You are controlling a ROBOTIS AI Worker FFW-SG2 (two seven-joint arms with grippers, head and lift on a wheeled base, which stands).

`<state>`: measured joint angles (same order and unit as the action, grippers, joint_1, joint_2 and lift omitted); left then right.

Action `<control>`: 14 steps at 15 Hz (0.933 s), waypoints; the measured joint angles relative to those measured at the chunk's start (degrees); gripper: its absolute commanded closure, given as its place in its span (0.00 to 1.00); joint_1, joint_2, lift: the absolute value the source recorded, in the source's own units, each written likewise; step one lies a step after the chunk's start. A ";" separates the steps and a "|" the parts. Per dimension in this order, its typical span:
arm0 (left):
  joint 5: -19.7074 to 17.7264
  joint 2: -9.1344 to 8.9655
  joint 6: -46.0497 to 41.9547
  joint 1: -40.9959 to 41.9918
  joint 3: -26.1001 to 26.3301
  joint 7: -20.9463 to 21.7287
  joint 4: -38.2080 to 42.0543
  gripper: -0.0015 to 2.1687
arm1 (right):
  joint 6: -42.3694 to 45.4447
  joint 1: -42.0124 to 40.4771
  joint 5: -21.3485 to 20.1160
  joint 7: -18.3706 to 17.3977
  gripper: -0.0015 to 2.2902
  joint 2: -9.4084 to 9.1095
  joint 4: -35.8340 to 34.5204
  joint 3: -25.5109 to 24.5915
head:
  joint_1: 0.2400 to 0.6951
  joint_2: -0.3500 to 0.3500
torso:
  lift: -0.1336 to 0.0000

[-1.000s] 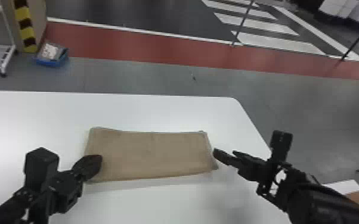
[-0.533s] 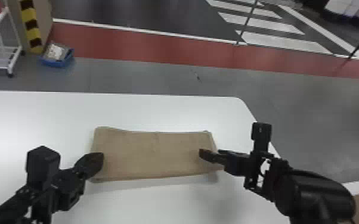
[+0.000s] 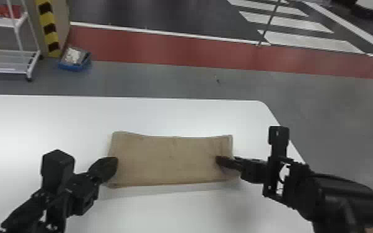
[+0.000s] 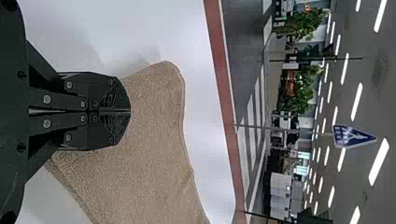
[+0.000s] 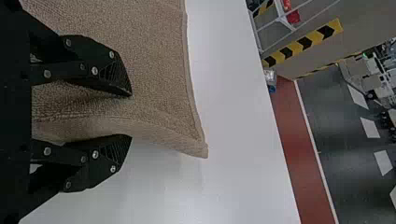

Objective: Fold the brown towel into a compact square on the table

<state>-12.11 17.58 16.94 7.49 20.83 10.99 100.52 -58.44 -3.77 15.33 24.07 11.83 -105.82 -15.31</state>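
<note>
The bench (image 3: 179, 115) runs out at its far right corner (image 3: 262, 104), and the brown towel (image 3: 170, 161) lies on it just in from there, a long flat strip set roughly along the bench's far edge. Its outline looks much the same as a second ago, so no new fold has been made.

What has changed is the right arm (image 3: 334, 192): it has swung in from the bench's right edge, and its pincer, then just beyond the towel, now reaches over the towel's right end. The right pincer (image 5: 131, 115) is partly open and closing, one finger above the cloth and the other beside its edge, with the layered side (image 5: 154, 132) passing between them. Nothing is gripped there.

The left pincer (image 4: 130, 111) has kept its place at the towel's left end, its fingers drawn together over the cloth (whether any is nipped between them, I cannot tell).

For the task, this looks like the set-up for bringing the right end across toward the left, which would shorten the strip toward a square. The next need is a bite that takes every layer; catching only the top one could open the fold.
</note>
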 measured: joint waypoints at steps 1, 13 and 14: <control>0.13 0.00 0.15 -0.06 0.02 -0.04 -0.04 0.83 | -0.11 0.03 0.41 0.24 0.41 0.02 0.00 -0.09 | 1.00 0.13 | 0.07; 1.74 -0.95 2.42 -1.01 1.88 -0.27 -0.80 0.83 | -2.59 -2.30 10.81 -0.61 0.41 -2.48 -15.76 1.92 | 1.00 0.25 | 0.07; 1.61 -0.96 2.56 -1.05 2.05 -0.27 -0.81 0.83 | -2.61 -1.89 10.88 -0.61 0.41 -3.44 -15.98 3.32 | 1.00 0.27 | 0.07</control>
<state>-10.50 16.61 19.50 6.43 22.89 10.72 99.71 -61.05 -5.66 26.21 23.46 8.39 -121.80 -11.99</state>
